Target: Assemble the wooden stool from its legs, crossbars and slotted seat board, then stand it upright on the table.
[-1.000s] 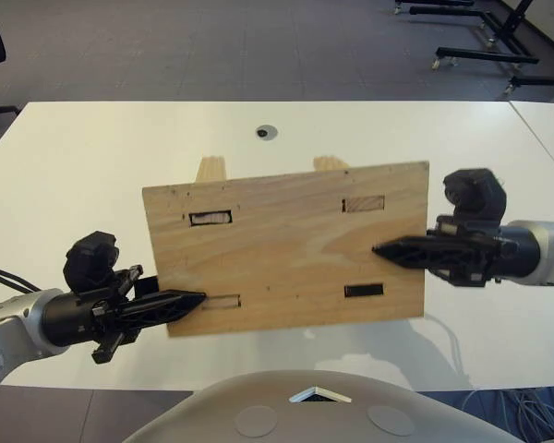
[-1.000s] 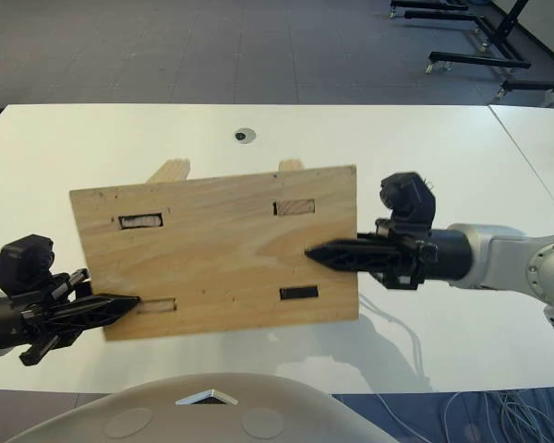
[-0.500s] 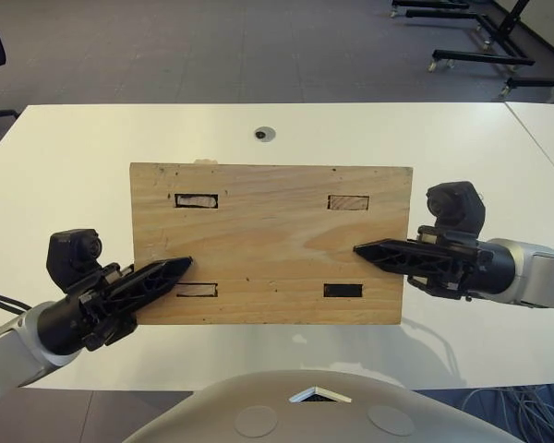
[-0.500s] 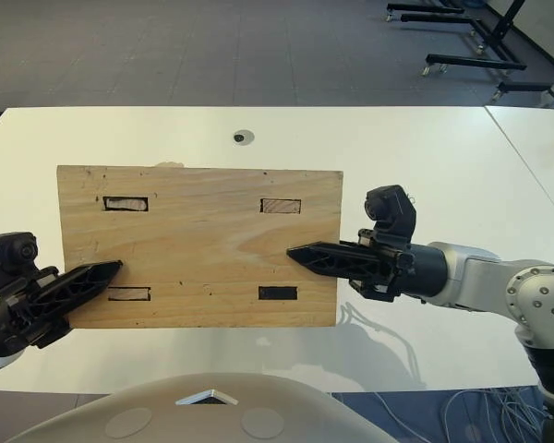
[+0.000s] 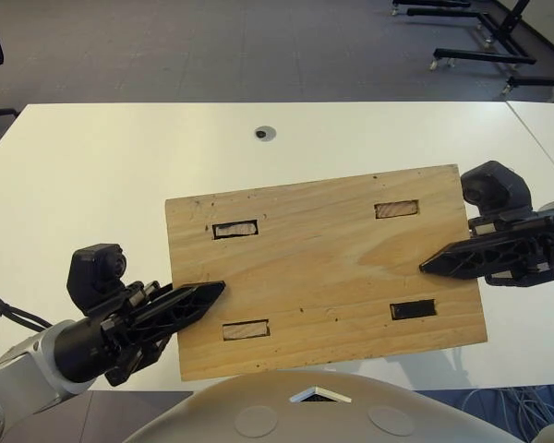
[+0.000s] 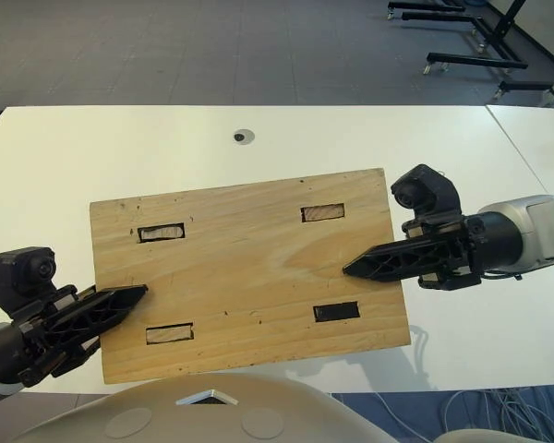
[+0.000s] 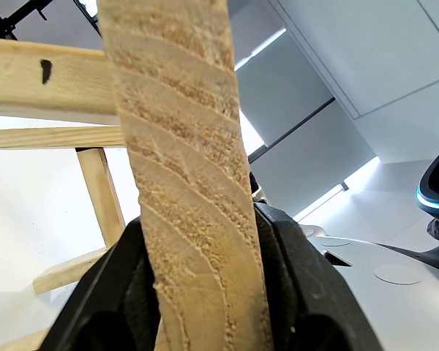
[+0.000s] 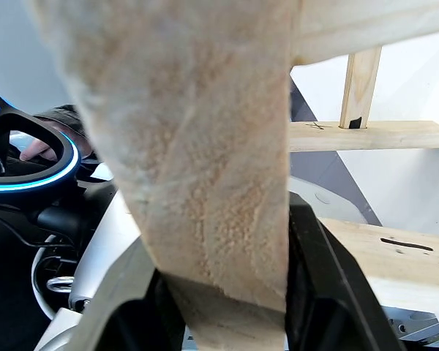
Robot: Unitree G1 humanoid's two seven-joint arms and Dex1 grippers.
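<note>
Wooden seat board point(image 5: 323, 269) clamped edgewise in both jaws.

Your left gripper point(image 5: 212, 292) and right gripper point(image 5: 431, 265) point inward at each other, forearms stretched out behind them. Each has its fingers point(image 7: 124, 292) closed flat on the seat board point(image 5: 323, 268), whose edge sits between its jaws.
</note>
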